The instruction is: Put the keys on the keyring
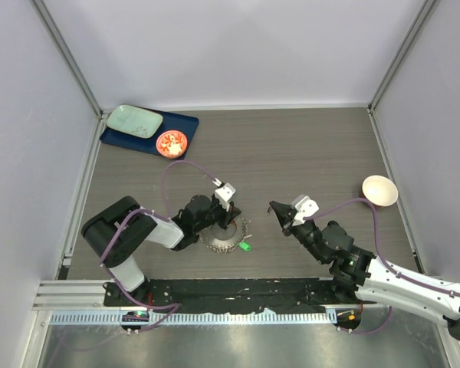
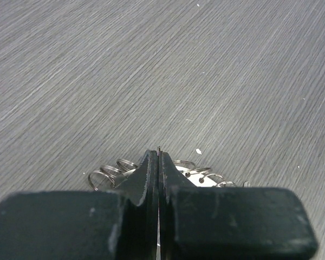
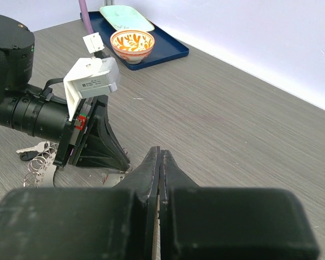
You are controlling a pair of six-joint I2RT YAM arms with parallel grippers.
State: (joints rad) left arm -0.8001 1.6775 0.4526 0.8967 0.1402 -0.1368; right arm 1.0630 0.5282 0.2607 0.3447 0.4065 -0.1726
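Keyring lies flat on the desk, near edge, centre-left, right under the left fingers. These are clenched, with nothing visibly gripped. It looks light, stiff and jangly. The thin split loops look slippery, so grip the rim between them. Green key sits just beside at 4 o'clock. It is tiny, so pinch the plastic head. Right fingers at 2 o'clock, clenched, holding a small key. Orange dish far off at 11 o'clock.

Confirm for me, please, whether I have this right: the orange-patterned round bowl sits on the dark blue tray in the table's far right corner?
Not quite. The orange-patterned round bowl does sit on the dark blue tray, but in the table's far left corner, as the top external view shows.
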